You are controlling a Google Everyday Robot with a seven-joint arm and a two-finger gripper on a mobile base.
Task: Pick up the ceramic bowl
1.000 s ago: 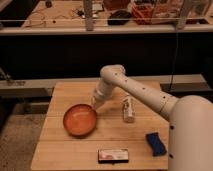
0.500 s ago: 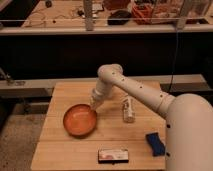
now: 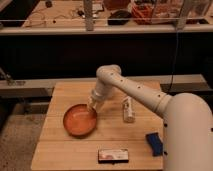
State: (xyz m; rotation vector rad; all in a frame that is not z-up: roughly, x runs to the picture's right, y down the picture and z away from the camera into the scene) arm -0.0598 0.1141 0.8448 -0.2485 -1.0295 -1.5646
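Observation:
The ceramic bowl (image 3: 79, 121) is round, shallow and glossy orange with a darker rim. It sits on the left half of the wooden table (image 3: 70, 92). My white arm reaches in from the right and bends down to the bowl. The gripper (image 3: 93, 106) is at the bowl's far right rim, right above or on its edge. I cannot tell whether it touches the rim.
A small white bottle (image 3: 129, 109) lies right of the bowl. A blue object (image 3: 154, 143) lies near the front right corner. A flat pale packet with dark edges (image 3: 113, 155) lies at the front edge. A rail and a cluttered bench (image 3: 100, 12) lie behind the table.
The arm has shifted slightly left and down, bringing the gripper closer to the bowl's rim. The bowl and other items have not moved.

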